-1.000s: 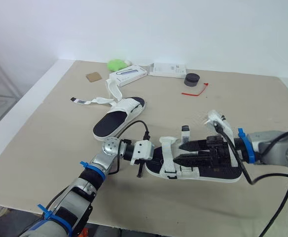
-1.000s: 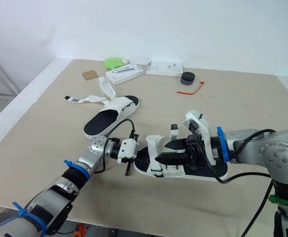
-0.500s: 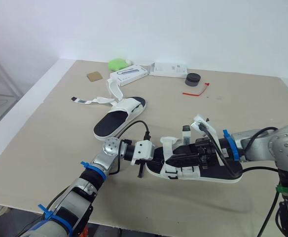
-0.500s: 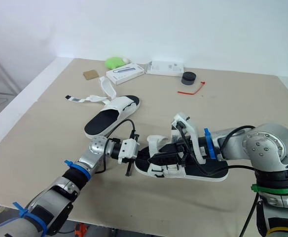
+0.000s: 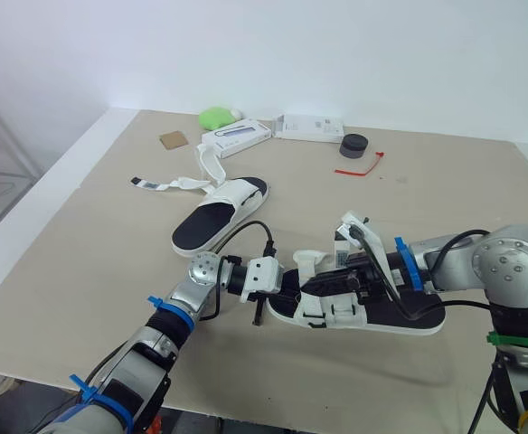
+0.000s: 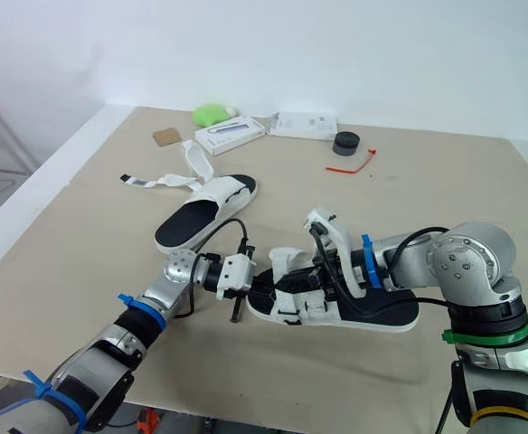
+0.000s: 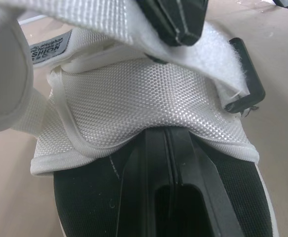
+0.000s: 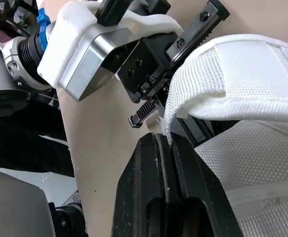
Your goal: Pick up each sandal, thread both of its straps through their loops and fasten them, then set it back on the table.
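1. The right tool [image 8: 164, 140] is seen clenched, and the edge of a white strap [image 8: 242, 74] appears to be pinched between its fingers.
2. The left tool [image 7: 166, 134] is seen clenched too. Its tips are slid under the white upper [image 7: 149, 103] onto the black footbed, pointed toward the right tool.
3. The near sandal [image 5: 400, 318] is laid on the tabletop [image 5: 92, 253] with its long axis running from one tool to the other. The strap, it is judged, must be drawn across that axis.
4. The other sandal [image 5: 212, 220], its straps loose, is placed beyond the left tool, so the left arm is nearer to it.
5. Farther off, white boxes [image 5: 307, 127] and a wall [image 5: 336, 45] are seen.
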`<action>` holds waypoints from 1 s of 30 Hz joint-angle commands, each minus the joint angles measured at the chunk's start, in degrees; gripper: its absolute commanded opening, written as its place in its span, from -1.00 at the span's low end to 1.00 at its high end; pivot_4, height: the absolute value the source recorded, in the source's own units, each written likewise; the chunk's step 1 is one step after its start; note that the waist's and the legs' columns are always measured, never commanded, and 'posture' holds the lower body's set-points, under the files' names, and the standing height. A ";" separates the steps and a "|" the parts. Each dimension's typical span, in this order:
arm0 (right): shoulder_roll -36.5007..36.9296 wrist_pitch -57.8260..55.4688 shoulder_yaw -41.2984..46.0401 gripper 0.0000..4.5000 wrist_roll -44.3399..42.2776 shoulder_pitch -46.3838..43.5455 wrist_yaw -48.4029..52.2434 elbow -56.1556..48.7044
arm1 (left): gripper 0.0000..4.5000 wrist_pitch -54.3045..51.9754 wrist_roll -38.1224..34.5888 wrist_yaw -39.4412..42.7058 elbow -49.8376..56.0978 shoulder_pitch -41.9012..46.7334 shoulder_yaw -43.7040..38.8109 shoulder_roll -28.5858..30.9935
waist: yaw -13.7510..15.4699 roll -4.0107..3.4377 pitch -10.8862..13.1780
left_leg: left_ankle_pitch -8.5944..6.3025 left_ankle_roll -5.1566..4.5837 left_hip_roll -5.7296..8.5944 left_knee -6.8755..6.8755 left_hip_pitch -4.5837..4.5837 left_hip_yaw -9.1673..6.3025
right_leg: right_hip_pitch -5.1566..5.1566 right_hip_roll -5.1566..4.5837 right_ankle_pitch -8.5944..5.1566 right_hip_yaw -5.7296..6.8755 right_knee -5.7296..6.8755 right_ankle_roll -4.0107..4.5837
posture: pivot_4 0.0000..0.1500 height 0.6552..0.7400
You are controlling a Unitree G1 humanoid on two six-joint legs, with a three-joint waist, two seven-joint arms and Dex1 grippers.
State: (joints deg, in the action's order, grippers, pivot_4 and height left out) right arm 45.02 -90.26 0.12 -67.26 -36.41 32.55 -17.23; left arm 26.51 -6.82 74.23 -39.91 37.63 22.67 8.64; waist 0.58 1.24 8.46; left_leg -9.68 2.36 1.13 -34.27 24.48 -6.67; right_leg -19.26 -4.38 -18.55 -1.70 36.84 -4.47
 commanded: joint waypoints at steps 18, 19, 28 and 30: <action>9.45 17.99 -14.07 -0.98 19.72 3.58 10.07 -12.22 | -1.00 -3.68 7.19 0.29 -6.91 -4.47 4.49 2.54 | -0.08 0.04 -0.02 | -0.01 0.02 0.00 0.00 -0.01 -0.07 | 0.00 -0.03 -0.02 0.08 0.00 -0.06 | 1.00 1.00; 9.48 17.68 -14.29 -0.98 20.23 3.47 10.01 -12.07 | -1.00 -3.68 7.18 0.29 -6.90 -4.48 4.50 2.55 | -0.08 0.04 -0.02 | -0.01 0.03 -0.01 0.00 -0.01 -0.08 | 0.00 -0.03 -0.02 0.08 0.00 -0.06 | 1.00 1.00; 9.79 16.23 -13.18 -0.05 19.73 4.15 13.67 -12.02 | -1.00 -3.70 7.09 0.35 -6.90 -4.35 4.39 2.48 | -0.07 0.05 -0.02 | 0.00 0.03 0.00 0.00 -0.01 -0.08 | 0.01 -0.04 0.00 0.09 0.00 -0.09 | 1.00 1.00; 8.94 13.86 -11.86 0.27 18.74 3.48 13.18 -10.43 | -1.00 -3.72 7.08 0.34 -6.85 -4.36 4.39 2.47 | -0.07 0.06 -0.02 | 0.00 0.03 0.00 0.00 -0.01 -0.09 | 0.01 -0.04 -0.01 0.09 0.00 -0.07 | 1.00 1.00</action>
State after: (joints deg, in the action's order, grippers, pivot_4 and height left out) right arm 53.73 -74.35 -13.75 -48.66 -32.48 46.47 -28.95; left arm 26.47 -6.81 74.03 -39.85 37.49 22.67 8.68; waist 0.51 1.30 8.44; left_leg -9.68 2.39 1.13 -34.27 24.47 -6.77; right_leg -19.24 -4.42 -18.56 -1.61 36.84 -4.53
